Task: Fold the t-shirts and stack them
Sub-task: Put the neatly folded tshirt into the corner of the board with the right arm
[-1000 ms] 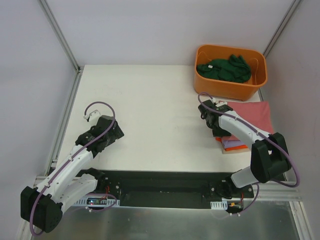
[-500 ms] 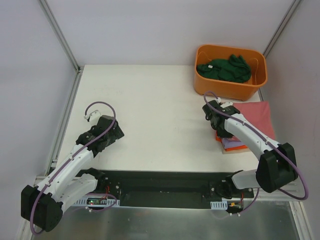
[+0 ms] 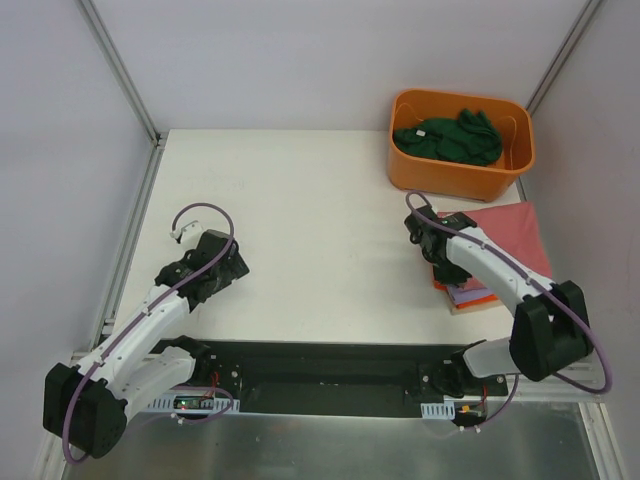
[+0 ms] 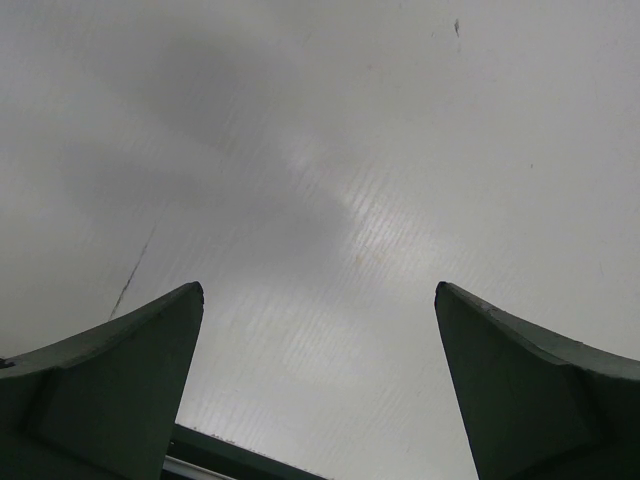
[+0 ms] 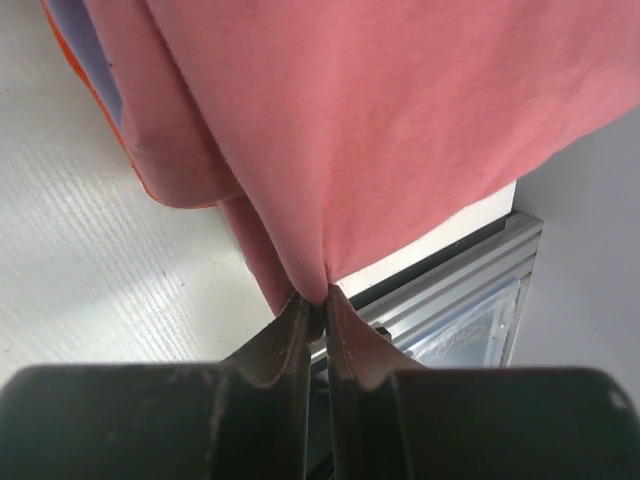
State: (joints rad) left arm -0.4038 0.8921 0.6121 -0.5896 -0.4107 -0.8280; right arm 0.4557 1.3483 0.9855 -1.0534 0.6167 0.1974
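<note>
Right jaws are pinched tight together on a fold of the red-pink t-shirt, and the cloth bunches to a point right between them. That tee fans out ahead of the jaws, draped over the lavender t-shirt and the orange t-shirt, which peek out to the jaws' left in the wrist view. Beyond the right jaws, the dark green t-shirt lies crumpled in the orange tub. Left jaws are spread wide, gripping nothing, over bare bench, well apart from the pile.

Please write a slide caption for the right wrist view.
Right pincer shut on a fold of the pink tee, white table beneath.
</note>
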